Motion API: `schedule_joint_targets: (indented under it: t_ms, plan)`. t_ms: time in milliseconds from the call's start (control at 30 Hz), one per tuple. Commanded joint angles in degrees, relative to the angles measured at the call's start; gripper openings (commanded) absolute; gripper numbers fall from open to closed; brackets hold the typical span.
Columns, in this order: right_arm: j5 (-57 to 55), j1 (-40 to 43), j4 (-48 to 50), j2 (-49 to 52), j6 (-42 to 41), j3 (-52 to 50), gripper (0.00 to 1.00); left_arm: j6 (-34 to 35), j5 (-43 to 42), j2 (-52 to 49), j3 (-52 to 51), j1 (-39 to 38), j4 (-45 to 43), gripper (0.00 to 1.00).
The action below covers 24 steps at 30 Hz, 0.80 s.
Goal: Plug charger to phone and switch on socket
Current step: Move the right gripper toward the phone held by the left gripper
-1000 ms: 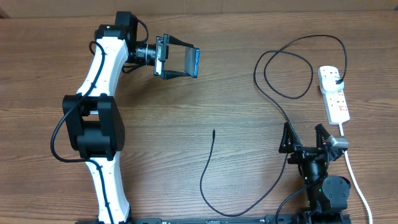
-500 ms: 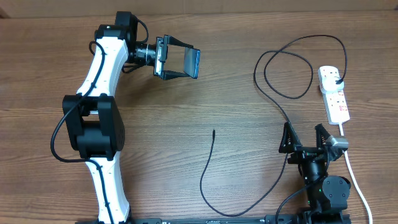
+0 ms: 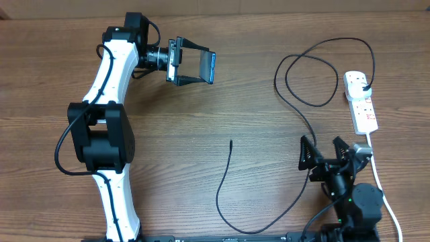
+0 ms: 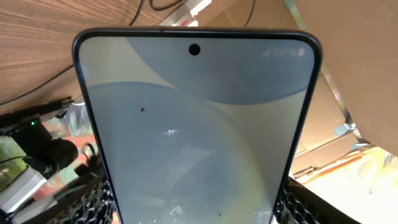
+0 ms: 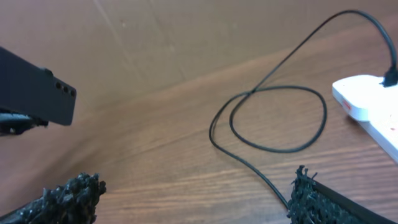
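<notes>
Wood-grain table [image 3: 201, 121] fills the overhead view, with both my arms reaching in from the near edge.

Nearest to me, on the right, my right end effector [image 3: 320, 144] hovers low with its two fingers spread wide and nothing between them. The wrist view shows only bare wood and cable in the gap.

Just to its left lies the charger [image 3: 225, 178], a thin black cable. It curves along the near edge, then runs up to its free plug tip [image 3: 230, 142], which rests alone on the wood mid-table. Further out the cable passes beside my right end effector, makes one loose loop and arcs to the socket [image 3: 363, 104], a white strip at the far right. Its black plug [image 3: 363, 82] sits in the far outlet.

Farthest away on the left, my left end effector [image 3: 205, 66] is closed on the phone [image 4: 196, 137]. It clamps the two long edges, and the screen faces my wrist camera. I cannot see the port end.

I judge the cable light and limp, so I should pinch it just behind the tip to stop it flopping. The phone is rigid, slick glass and probably fragile, and is best gripped on its edges.
</notes>
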<state>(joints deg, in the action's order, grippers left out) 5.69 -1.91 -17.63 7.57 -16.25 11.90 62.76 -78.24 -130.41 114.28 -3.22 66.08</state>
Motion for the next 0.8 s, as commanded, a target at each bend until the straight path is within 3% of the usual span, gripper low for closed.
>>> schedule_joint_targets:
  t_ms: [0,200,300,400,567,767]
  plan:
    - [-0.4,-0.3,-2.5,7.3,1.3,10.2,1.00,-1.3,-3.9,0.0,1.8,-0.1,-0.1,0.04]
    - [8.1,-0.3,-13.9,28.5,1.3,30.8,1.00,-1.3,-3.9,0.0,1.8,-0.2,-0.1,0.04]
    - [19.5,-0.3,-21.1,41.2,1.3,42.5,1.00,-1.3,-3.4,0.0,1.8,-0.2,-0.1,0.04]
    - [32.5,-0.3,-21.7,51.5,1.2,49.6,1.00,-1.3,-3.4,0.0,1.8,-0.3,-0.1,0.04]
    - [47.0,-0.3,-10.8,63.3,-4.1,50.8,1.00,-1.3,-1.0,0.0,1.8,-0.9,-0.1,0.04]
    - [49.5,-0.5,-8.4,71.1,-3.0,50.8,1.00,-0.8,4.4,0.0,1.8,-2.1,-0.1,0.04]
